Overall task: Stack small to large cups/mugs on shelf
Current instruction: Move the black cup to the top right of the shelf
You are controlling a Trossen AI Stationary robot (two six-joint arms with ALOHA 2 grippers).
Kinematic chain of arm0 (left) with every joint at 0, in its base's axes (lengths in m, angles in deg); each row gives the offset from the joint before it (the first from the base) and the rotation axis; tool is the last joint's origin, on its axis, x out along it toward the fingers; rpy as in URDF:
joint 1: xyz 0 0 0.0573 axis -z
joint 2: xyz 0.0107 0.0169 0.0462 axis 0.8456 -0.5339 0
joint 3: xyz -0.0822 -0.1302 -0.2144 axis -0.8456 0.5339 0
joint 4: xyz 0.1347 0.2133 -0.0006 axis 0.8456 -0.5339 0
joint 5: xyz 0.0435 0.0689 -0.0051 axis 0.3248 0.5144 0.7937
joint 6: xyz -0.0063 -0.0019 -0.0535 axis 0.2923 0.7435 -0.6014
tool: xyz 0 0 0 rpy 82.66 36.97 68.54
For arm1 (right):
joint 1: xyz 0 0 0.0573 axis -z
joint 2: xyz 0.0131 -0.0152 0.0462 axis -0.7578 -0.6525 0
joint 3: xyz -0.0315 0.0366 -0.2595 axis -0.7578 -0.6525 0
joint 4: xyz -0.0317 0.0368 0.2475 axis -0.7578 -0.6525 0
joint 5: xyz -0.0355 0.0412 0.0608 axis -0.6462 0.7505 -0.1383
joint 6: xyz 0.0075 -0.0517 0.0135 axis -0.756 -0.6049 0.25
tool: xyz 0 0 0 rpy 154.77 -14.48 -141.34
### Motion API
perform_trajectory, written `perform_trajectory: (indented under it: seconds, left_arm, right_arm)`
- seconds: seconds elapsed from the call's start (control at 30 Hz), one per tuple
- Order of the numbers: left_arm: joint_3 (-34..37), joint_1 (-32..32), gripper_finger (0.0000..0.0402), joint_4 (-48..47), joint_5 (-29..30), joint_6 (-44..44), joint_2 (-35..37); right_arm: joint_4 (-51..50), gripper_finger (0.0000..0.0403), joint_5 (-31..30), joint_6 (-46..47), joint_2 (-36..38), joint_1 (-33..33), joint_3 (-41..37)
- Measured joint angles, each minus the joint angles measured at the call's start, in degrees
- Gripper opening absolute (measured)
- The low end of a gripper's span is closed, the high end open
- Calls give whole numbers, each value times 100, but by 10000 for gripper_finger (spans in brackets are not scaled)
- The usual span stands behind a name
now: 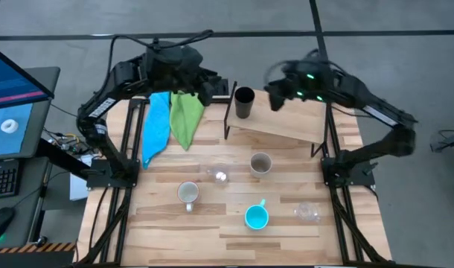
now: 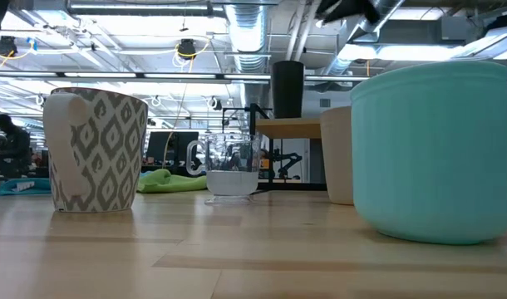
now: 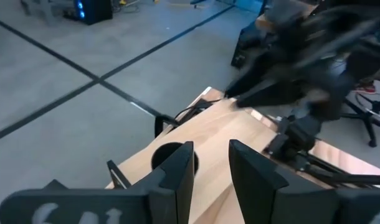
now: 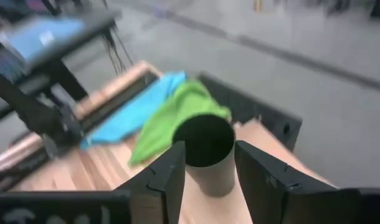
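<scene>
From above, the tall black cup [image 1: 243, 102] stands upright at the left end of the shelf [image 1: 286, 123], and the right gripper [image 1: 275, 95] hovers just beside it, nearer than the left gripper [image 1: 208, 88], which waits on the cup's other side over the cloths. In the right wrist view the cup's open mouth [image 4: 204, 142] lies straight ahead between that arm's parted fingers [image 4: 171, 174], long axis vertical, nothing clamped. In the left wrist view the left fingers [image 3: 180, 171] stand slightly apart and empty.
</scene>
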Motion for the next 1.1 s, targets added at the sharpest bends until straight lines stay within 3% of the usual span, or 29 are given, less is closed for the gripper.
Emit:
perform_trajectory:
  seconds: [0.2,0.47,0.97,1.1]
  left_arm:
    - [0,33,92,-29,62,-2,81]
    - [0,33,92,-91,60,-2,81]
    - [0,31,92,-81,37,22,81]
    - [0,31,92,-75,38,23,81]
  right_arm:
    - [-569,190,367,-181,-1019,199,599]
    - [-647,233,369,-345,-1687,297,1126]
    - [-938,234,356,-457,-2169,605,1170]
    - [-1078,211,354,-455,-2243,612,1168]
